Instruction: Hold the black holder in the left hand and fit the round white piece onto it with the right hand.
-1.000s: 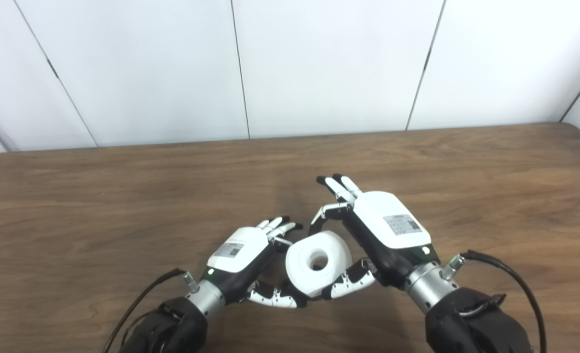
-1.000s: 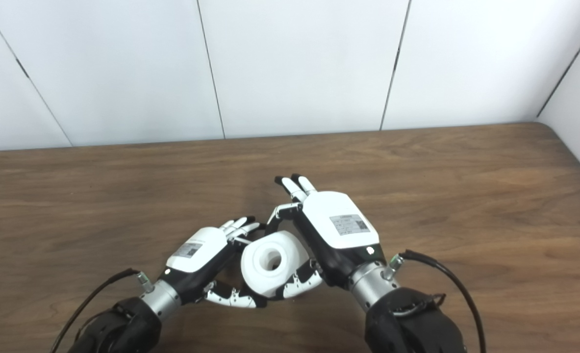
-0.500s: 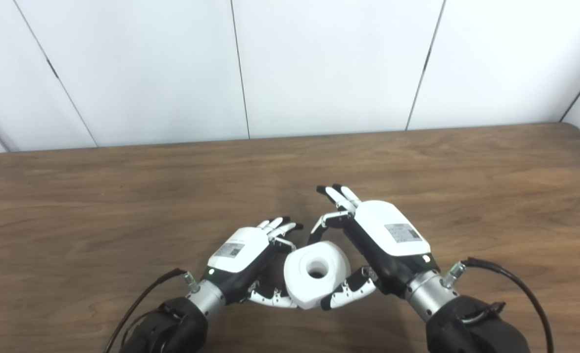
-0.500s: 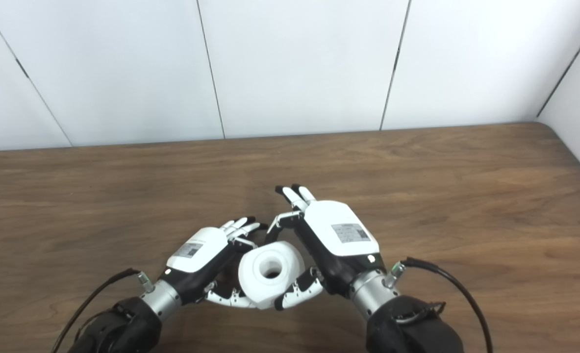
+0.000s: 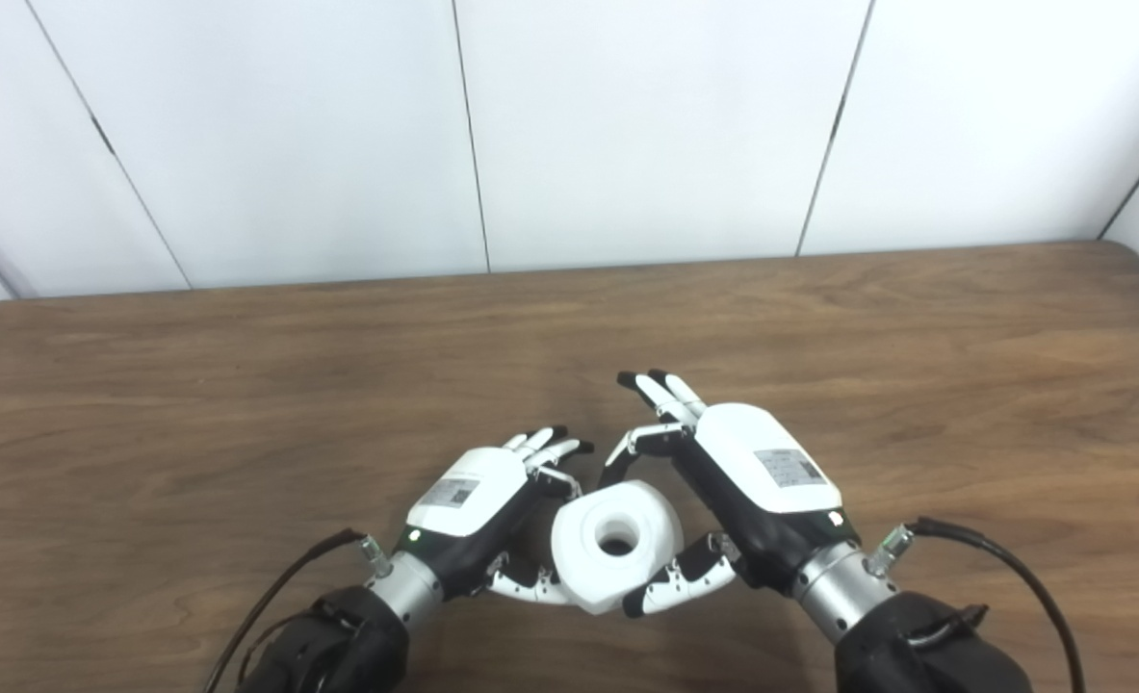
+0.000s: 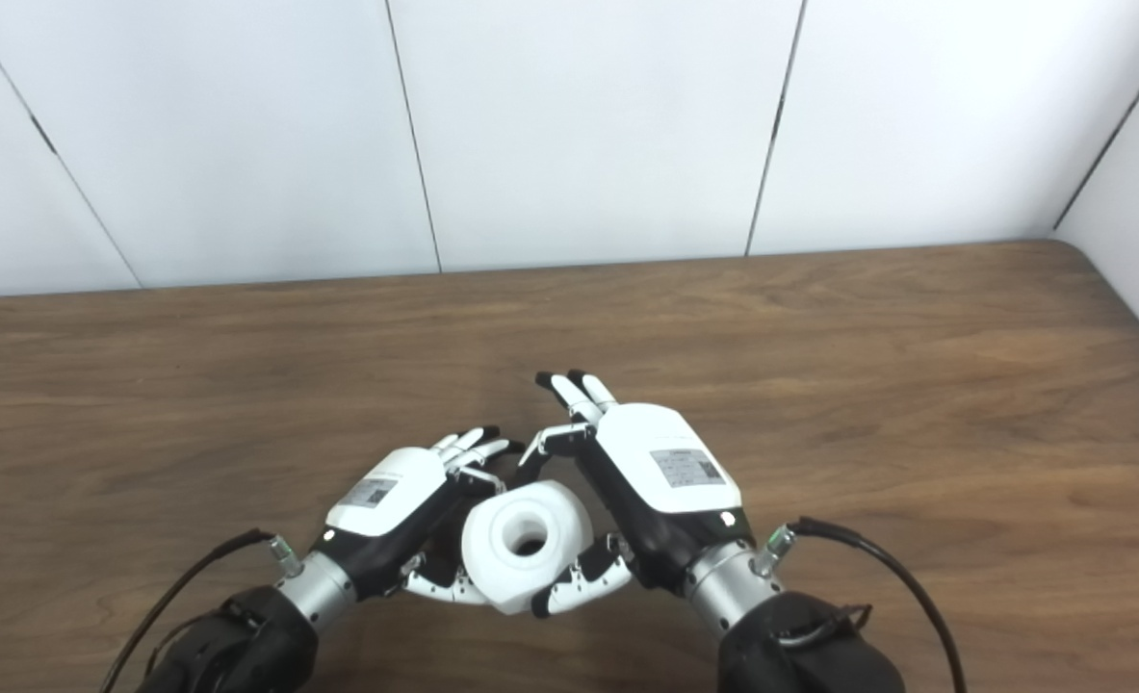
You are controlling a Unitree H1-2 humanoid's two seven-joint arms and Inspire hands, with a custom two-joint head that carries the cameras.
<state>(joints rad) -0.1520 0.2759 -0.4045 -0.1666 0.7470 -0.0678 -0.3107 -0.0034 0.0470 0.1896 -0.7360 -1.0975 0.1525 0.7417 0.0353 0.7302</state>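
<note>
The round white piece (image 5: 581, 541), thick with a hole in its middle, sits between my two hands low in the centre. My right hand (image 5: 760, 470) is shut on it, pinching it between thumb and one finger, with the other fingers (image 5: 660, 390) stretched out beyond. My left hand (image 5: 468, 491) lies close against the piece's left side, its thumb and one finger reaching under and behind it, the others stretched out. The black holder is almost wholly hidden behind the white piece. Only a dark spot shows through the hole (image 6: 529, 547).
The brown wooden table (image 5: 242, 385) runs wide to both sides and back to a white panelled wall (image 5: 627, 125). Black cables (image 5: 1007, 556) loop from both wrists near the bottom edge.
My right hand has brought the white piece down and a little left, closer against my left hand, and the hole now faces more upward. The left hand has barely moved.
</note>
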